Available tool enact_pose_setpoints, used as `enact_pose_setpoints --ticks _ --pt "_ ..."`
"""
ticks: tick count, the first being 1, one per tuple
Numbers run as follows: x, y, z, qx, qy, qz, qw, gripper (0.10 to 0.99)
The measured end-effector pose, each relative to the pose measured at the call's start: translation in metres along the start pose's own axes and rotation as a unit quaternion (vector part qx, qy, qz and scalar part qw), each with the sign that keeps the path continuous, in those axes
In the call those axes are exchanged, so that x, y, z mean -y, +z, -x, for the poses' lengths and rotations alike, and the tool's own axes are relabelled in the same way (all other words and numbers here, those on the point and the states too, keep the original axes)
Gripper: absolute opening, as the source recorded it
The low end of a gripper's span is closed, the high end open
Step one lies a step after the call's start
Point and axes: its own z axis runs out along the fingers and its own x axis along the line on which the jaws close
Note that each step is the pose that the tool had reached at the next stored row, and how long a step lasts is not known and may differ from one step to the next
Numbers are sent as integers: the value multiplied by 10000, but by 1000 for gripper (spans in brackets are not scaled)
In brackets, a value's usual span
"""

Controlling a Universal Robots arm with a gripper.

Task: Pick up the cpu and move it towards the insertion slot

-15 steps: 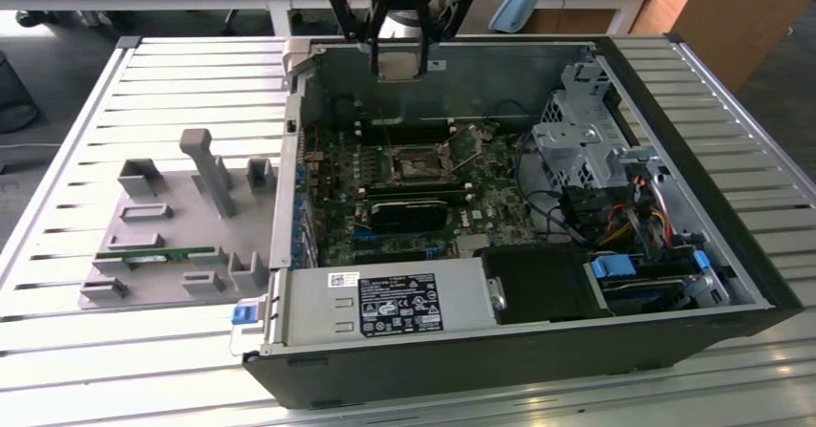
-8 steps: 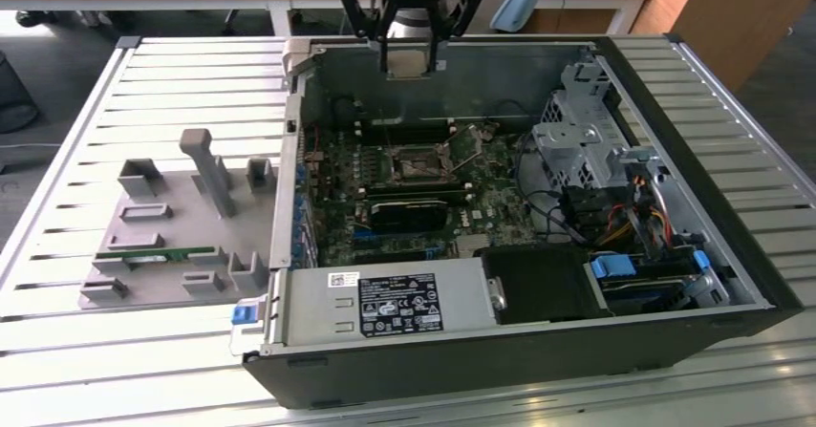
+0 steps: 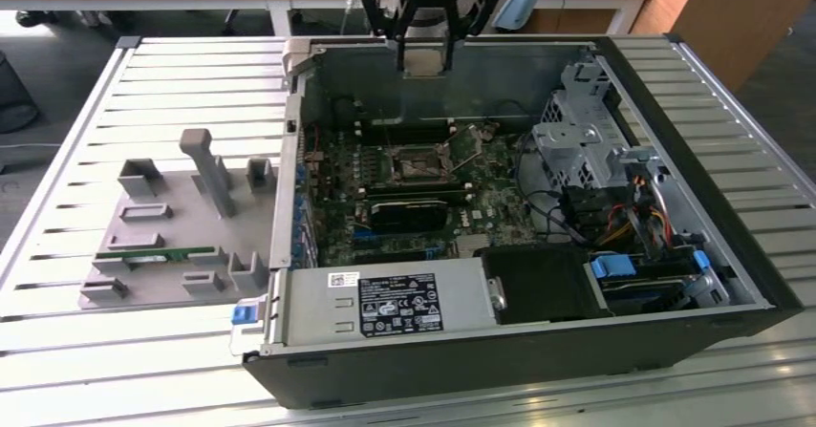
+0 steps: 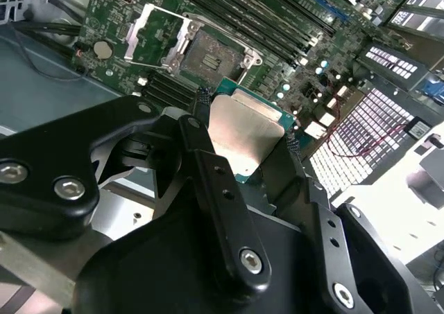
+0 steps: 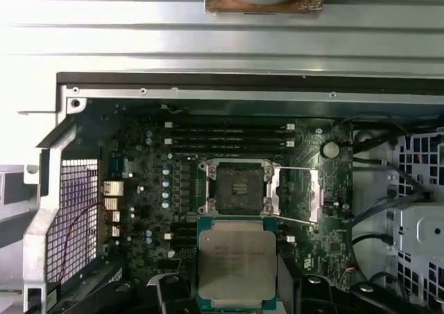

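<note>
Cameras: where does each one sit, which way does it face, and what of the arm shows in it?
Exterior view: off the arm, looking down at the open computer case; the gripper hangs above its far wall.
Second wrist view: on the arm, looking past the fingers at the cpu they clamp, insertion slot beyond.
First wrist view: on the arm, facing the motherboard; cpu beside insertion slot.
Both wrist views share cpu and slot.
</note>
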Motion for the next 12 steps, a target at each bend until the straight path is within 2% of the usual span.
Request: enact_pose_setpoints --ticks 7,12 --pt "-9 1 146 -1 0 -1 10000 541" --pt "-10 2 173 0 0 0 10000 541"
